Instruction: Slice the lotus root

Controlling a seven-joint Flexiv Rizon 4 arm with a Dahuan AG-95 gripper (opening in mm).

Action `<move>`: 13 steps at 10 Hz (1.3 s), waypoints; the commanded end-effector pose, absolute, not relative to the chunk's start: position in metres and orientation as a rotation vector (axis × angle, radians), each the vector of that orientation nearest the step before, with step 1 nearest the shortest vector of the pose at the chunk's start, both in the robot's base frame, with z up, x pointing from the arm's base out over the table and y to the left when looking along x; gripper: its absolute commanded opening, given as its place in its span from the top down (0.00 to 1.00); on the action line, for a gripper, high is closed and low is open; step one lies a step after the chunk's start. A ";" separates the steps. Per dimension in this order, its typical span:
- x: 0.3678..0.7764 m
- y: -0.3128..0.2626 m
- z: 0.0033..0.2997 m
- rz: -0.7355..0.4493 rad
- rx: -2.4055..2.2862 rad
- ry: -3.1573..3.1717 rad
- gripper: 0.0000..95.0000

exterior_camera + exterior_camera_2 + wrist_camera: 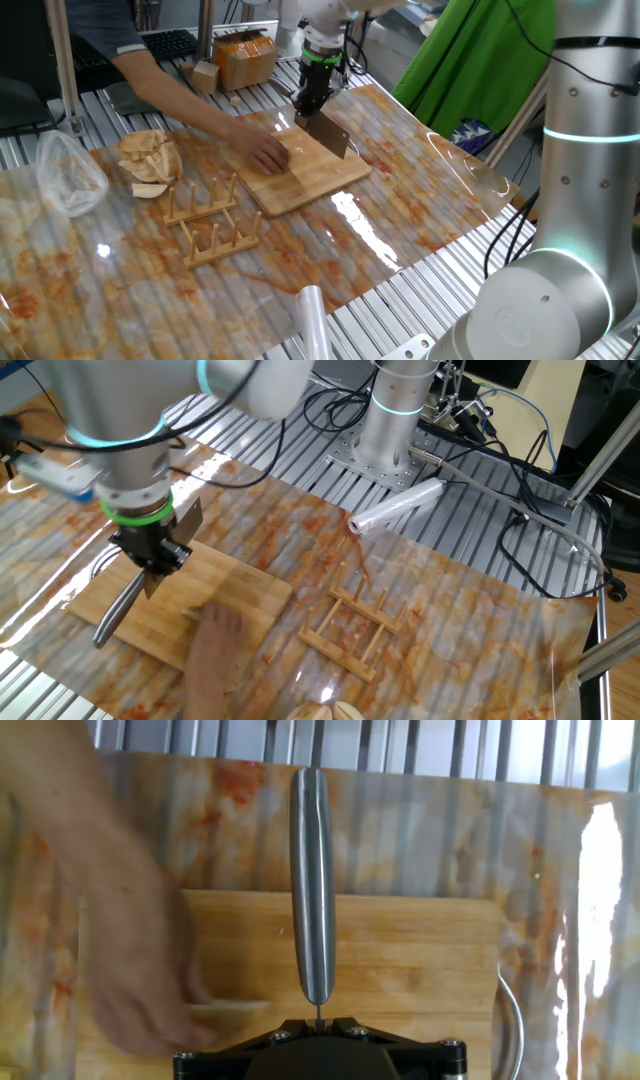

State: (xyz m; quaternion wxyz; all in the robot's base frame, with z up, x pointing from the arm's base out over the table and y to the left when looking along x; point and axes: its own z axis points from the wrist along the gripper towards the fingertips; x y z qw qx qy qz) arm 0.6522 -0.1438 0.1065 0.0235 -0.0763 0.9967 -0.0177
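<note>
Jaws: the gripper [312, 97] points straight down over the bamboo board [320, 175], its jaws closed on the blade of a cleaver [328, 134], just by the handle; in the hand view the steel handle runs straight away from the camera down the middle of the frame.
Blade: in one fixed view the flat blade hangs below the jaws, tilted, its lower edge close above the board's far half; whether it touches the wood cannot be told.
Lotus root: a small pale piece [232, 1008] lies on the board, left of the handle line in the hand view and just beside the jaws, its long axis lying across the frame, roughly at right angles to the handle.
Hand: a person's hand [262, 152] rests on the board's left part and is at the piece; it is blurred, so a pinch or a mere touch cannot be told apart.
Key relation: the root sits to the left of the blade rather than under it, and the person's fingers are nearer to it than the cleaver is; a cut would likely call for a sideways shift toward the piece, with those fingers the obvious hazard.
Surroundings: the board sits on a glossy orange-stained bench [420, 200]; a wooden rack [210, 225] stands near the board, and a heap of tan slices [150, 160] lies further left.
</note>
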 end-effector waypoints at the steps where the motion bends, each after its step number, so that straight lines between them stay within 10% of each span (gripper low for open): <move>1: 0.653 -0.139 0.104 -0.072 -0.188 3.099 1.00; 13: 0.644 -0.113 0.113 -0.015 -0.048 3.137 1.00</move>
